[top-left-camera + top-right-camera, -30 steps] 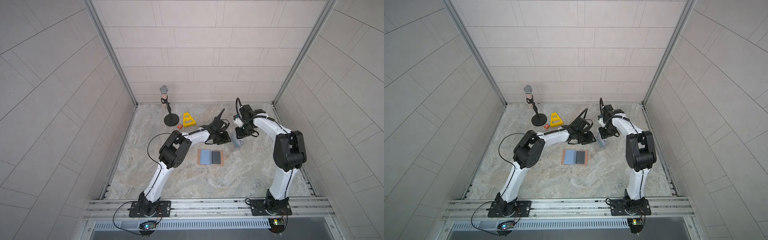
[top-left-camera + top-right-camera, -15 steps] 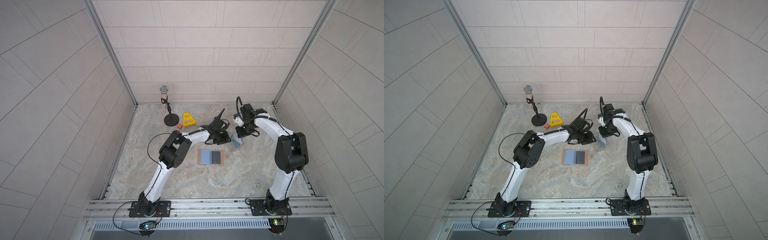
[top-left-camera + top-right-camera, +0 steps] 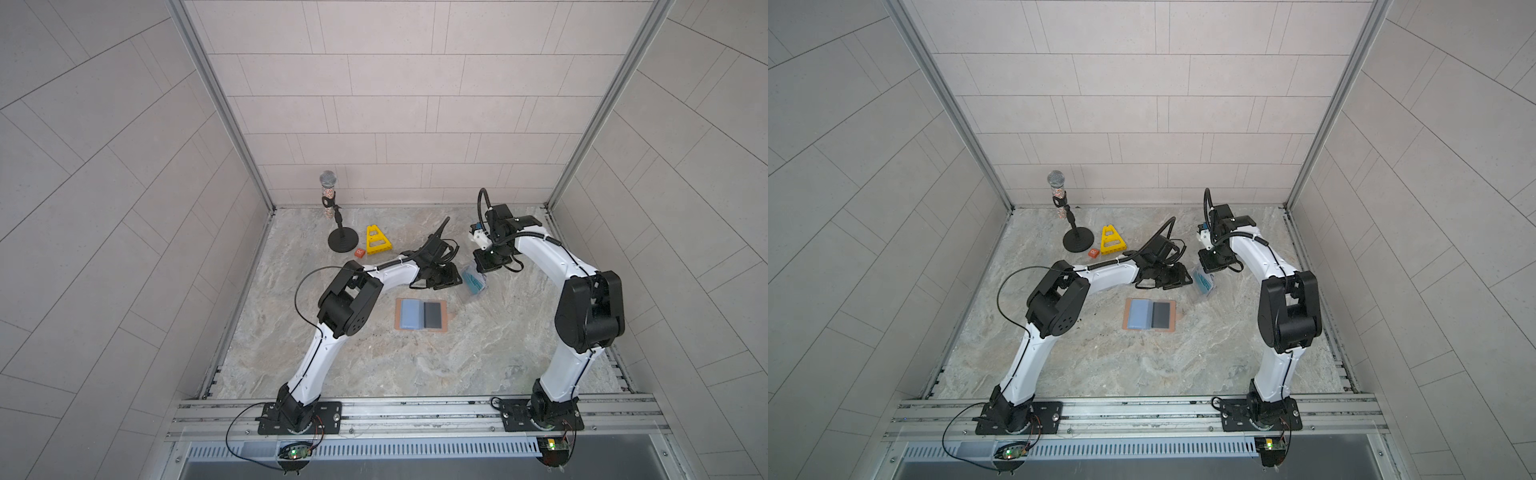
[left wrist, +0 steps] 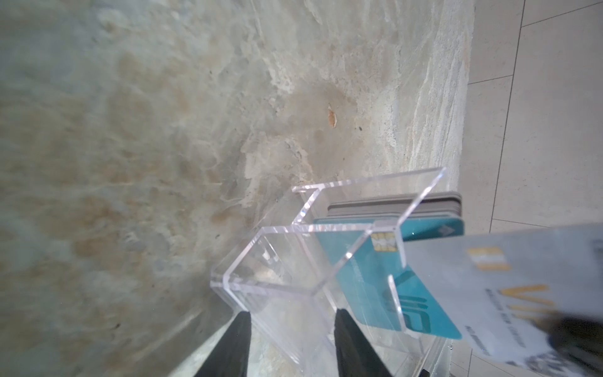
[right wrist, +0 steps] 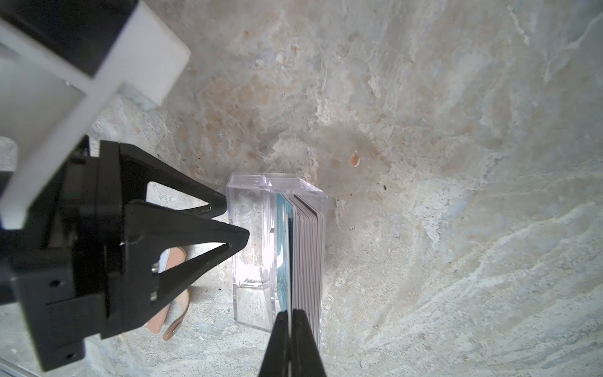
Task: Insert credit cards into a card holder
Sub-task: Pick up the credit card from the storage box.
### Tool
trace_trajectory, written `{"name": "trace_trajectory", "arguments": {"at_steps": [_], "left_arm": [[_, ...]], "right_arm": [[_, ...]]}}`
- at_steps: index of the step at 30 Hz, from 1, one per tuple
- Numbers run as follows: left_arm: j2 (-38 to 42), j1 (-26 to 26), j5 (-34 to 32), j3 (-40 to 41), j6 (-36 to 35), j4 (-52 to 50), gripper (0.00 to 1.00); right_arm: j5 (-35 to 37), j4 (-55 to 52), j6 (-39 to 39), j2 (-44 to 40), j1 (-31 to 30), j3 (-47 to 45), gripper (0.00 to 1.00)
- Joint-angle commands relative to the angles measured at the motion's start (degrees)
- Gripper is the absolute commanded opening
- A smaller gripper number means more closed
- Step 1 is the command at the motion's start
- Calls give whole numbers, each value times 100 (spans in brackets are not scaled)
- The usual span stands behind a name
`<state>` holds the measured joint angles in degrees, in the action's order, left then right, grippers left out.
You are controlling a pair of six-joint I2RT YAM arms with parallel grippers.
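- In both top views the card holder lies open and flat near the middle of the stone table. 1 light blue card and 1 black card sit side by side in it.
- Just behind the holder, toward the right arm, is the clear stand, with more credit cards upright in it.
- The left gripper lies low against the stand's left side. The right gripper points down at its top. From up here I cannot tell how far either pair of jaws stands apart.
- A microphone, a yellow triangular piece and an orange tile stand at the back left, well apart from the holder.
- Left wrist view: the left gripper has its 2 black fingers about half apart. The stand's empty front section sits against their tips, so it braces the stand.
- Behind that section leans a teal card, then a grey stack. A pale card with gold lettering slants out above the teal one, its far end lost in a dark blur.
- Right wrist view: the right gripper has its jaws pressed together on the pale card, seen edge-on between the teal card and the grey stack.
- The left gripper's tips touch the stand's wall, and the holder's strap tab shows beneath that gripper.
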<state>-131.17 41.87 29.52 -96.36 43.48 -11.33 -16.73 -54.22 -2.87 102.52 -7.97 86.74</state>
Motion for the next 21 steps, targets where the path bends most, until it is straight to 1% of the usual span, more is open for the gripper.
{"name": "trace_trajectory", "arguments": {"at_steps": [1, 3, 6, 10, 15, 17, 19, 21], "left_arm": [[370, -32, -37, 178, -174, -540, 51], [612, -37, -24, 218, -174, -494, 54], [1015, -46, -60, 319, -390, -453, 58], [1680, -91, -325, 752, -538, -357, 59], [2713, -277, -273, 1793, -446, 510, 59], [3156, -385, -172, 2285, -399, 876, 59], [3579, -487, -18, 2770, -290, 1316, 59], [4058, -636, 181, 3309, -110, 1895, 59]], "right_arm": [[-235, -6, 152, -503, 91, -40, 0], [-347, 57, 273, -702, 151, -101, 0], [-597, 225, 448, -1034, 242, -245, 0], [-901, 491, 632, -1481, 272, -497, 0], [-1509, 1214, 967, -2021, 262, -1034, 0], [-1907, 1719, 1249, -2271, 265, -1322, 0], [-2300, 2303, 1675, -2525, 258, -1681, 0], [-2580, 3204, 2240, -2858, 189, -2159, 0]]}}
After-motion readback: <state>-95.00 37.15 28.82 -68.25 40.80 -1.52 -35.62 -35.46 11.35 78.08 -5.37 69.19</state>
